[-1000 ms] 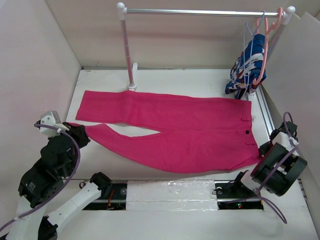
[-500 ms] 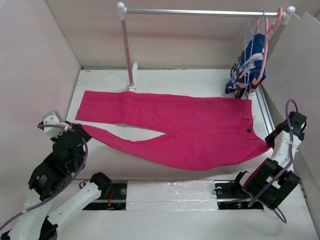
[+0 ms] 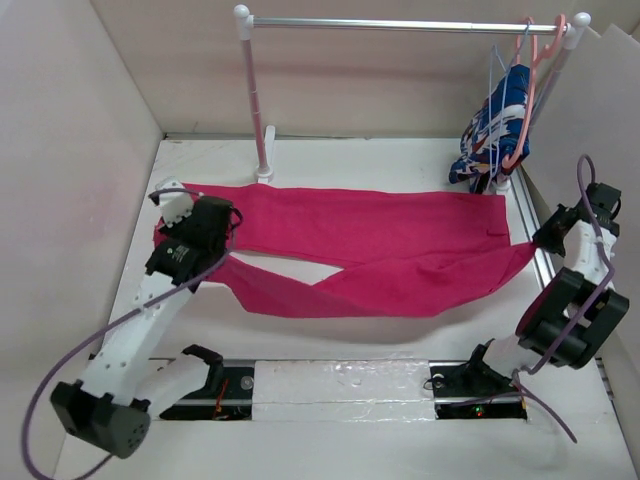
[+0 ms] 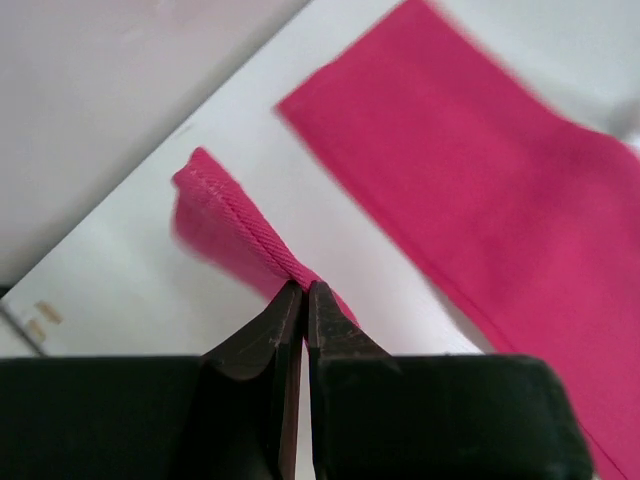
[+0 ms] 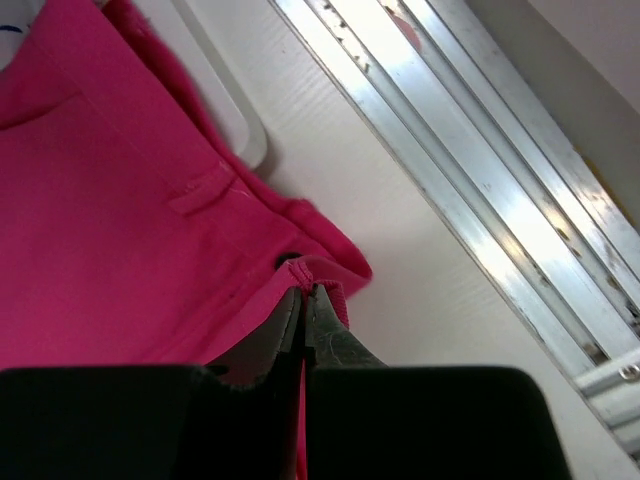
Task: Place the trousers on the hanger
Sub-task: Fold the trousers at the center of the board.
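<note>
The magenta-pink trousers [image 3: 380, 250] lie stretched across the table, the near leg lifted and folding over toward the far leg. My left gripper [image 3: 215, 215] is shut on the hem of the near leg [image 4: 235, 225], raised over the left end. My right gripper [image 3: 545, 238] is shut on the waistband corner [image 5: 320, 275] beside a dark button, lifted at the right edge. The thin light-blue hanger [image 3: 492, 75] hangs on the rail at the far right, beside the salmon-pink hanger [image 3: 535, 60].
A clothes rail [image 3: 400, 22] on a white post [image 3: 255, 100] spans the back. A blue-and-white patterned garment [image 3: 495, 130] hangs at its right end. Aluminium rails [image 5: 480, 150] run along the table's right edge. Walls enclose the left and right sides.
The right arm lifted, the left arm lowered, and both swung away from the near edge, carrying the near leg hem and waistband corner toward the back; the near half of the trousers has folded up over the far half.
</note>
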Robot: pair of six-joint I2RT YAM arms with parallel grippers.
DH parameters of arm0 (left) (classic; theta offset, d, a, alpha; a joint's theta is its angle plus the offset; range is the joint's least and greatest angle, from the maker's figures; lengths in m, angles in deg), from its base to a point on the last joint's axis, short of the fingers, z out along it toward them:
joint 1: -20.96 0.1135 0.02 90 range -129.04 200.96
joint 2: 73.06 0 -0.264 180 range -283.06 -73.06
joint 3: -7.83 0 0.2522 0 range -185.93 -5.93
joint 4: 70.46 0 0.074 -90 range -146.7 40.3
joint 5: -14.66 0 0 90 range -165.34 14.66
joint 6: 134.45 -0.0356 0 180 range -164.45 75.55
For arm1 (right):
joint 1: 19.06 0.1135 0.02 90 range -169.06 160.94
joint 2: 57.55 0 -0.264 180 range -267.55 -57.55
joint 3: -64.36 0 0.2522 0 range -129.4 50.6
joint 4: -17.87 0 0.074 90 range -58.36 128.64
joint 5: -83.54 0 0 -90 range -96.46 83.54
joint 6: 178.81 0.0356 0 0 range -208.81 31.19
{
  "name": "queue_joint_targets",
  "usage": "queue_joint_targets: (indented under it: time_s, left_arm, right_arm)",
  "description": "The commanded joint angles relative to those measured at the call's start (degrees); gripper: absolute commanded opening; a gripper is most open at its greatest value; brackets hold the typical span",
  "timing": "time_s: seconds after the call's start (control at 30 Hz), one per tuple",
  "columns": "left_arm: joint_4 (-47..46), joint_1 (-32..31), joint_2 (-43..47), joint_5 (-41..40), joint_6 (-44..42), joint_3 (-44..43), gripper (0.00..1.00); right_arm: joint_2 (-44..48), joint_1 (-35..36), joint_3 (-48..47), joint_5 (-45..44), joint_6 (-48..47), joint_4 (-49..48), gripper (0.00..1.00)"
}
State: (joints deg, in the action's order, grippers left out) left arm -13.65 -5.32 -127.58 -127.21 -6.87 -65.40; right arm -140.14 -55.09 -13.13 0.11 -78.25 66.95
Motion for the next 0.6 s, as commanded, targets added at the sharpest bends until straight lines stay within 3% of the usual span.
queue_joint_targets:
  time_s: [0.0, 0.03, 0.17, 0.27, 0.57]
  left_arm:
    - [-8.40, 17.00, -2.15, 12.47, -8.47, 2.68, 0.00]
    - [-9.90, 23.75, -2.86, 14.85, -12.06, 2.86, 0.00]
    - [-9.82, 24.35, -9.36, 10.31, -10.60, -2.74, 0.00]
    - [-14.11, 27.06, -13.93, 12.41, -10.78, -5.13, 0.00]
    - [-20.90, 27.69, -35.20, 10.04, -9.90, -19.61, 0.00]
  right_arm:
    - [-2.92, 0.44, -3.77, 5.56, 1.65, -9.02, 0.00]
    - [-3.71, 0.44, -4.12, 6.08, 1.74, -9.73, 0.00]
    - [-7.40, 0.96, -4.83, 8.72, 2.61, -12.98, 0.00]
    - [-8.99, 2.36, -5.01, 10.21, 4.46, -16.13, 0.00]
    - [-19.54, 7.73, -16.16, 7.76, 6.30, -15.10, 0.00]
